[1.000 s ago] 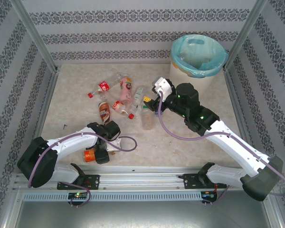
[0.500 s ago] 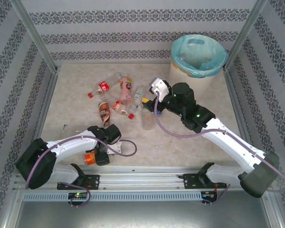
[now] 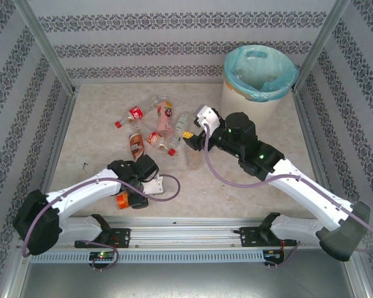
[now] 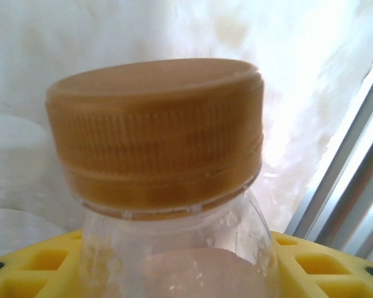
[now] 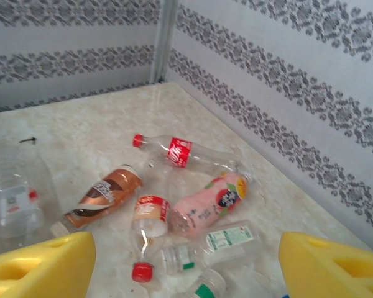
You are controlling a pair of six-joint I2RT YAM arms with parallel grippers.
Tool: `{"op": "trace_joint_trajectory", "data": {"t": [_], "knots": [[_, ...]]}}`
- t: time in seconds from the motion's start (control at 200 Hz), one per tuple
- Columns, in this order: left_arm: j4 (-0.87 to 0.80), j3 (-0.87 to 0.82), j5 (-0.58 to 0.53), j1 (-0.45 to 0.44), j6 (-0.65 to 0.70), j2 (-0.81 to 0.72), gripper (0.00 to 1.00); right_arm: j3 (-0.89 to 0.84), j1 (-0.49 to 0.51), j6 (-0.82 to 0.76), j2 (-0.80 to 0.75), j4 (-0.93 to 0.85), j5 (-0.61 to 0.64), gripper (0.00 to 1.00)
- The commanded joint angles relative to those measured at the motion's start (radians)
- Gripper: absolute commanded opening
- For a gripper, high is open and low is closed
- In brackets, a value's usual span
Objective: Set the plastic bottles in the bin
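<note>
The plastic bottles (image 3: 165, 124) lie mostly in a loose heap on the marbled table (image 3: 93, 124), left of centre, all on their sides. In the right wrist view you can pick out a clear cola bottle (image 5: 180, 151) with a red label and red cap. Just beside it is a pink bottle (image 5: 211, 202), and nearby are a brown-labelled bottle (image 5: 102, 195), a small bottle (image 5: 150, 230) with a red cap and a green-labelled bottle (image 5: 222, 241). One more, the orange-labelled bottle (image 3: 120, 200), lies apart from the heap near the front edge. The bin (image 3: 255, 102) stands in the far right corner, cream-walled with a turquoise liner, well apart from every bottle.

Your left gripper (image 3: 127, 197) is down on the orange-labelled bottle. In the left wrist view its ribbed amber cap (image 4: 155, 130) sits close to the lens above a clear neck. The yellow fingers (image 4: 37, 270) flank the bottle's shoulders on both sides, right up against the plastic. They are pinching it, not only bracketing it.

Your right gripper (image 3: 191, 141) hangs at the right edge of the heap, above a clear bottle (image 3: 193, 158). Its jaws are spread wide, one yellow finger in each lower corner of the wrist view. Nothing is held between them, and the bottles lie on the table beneath.
</note>
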Motion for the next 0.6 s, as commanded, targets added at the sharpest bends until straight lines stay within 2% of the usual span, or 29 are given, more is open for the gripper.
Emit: {"op": "trace_joint_trajectory", "data": {"t": [0.0, 0.17, 0.345, 0.445, 0.52, 0.595], "knots": [[-0.081, 0.086, 0.099, -0.012, 0.016, -0.058, 0.45, -0.059, 0.035, 0.020, -0.071, 0.051, 0.049, 0.77], [-0.011, 0.156, 0.167, -0.013, 0.018, -0.144, 0.43, -0.106, 0.042, 0.012, -0.152, 0.086, 0.032, 0.77], [0.227, 0.175, 0.259, -0.012, -0.069, -0.216, 0.42, -0.153, 0.043, -0.010, -0.254, 0.179, -0.038, 0.77], [0.378, 0.175, 0.295, -0.013, -0.134, -0.235, 0.30, -0.181, 0.043, -0.005, -0.295, 0.247, -0.104, 0.77], [0.464, 0.174, 0.314, -0.013, -0.162, -0.237, 0.28, -0.188, 0.044, 0.001, -0.307, 0.272, -0.151, 0.77], [0.518, 0.177, 0.316, -0.013, -0.167, -0.236, 0.19, -0.184, 0.045, 0.005, -0.311, 0.276, -0.196, 0.76]]}}
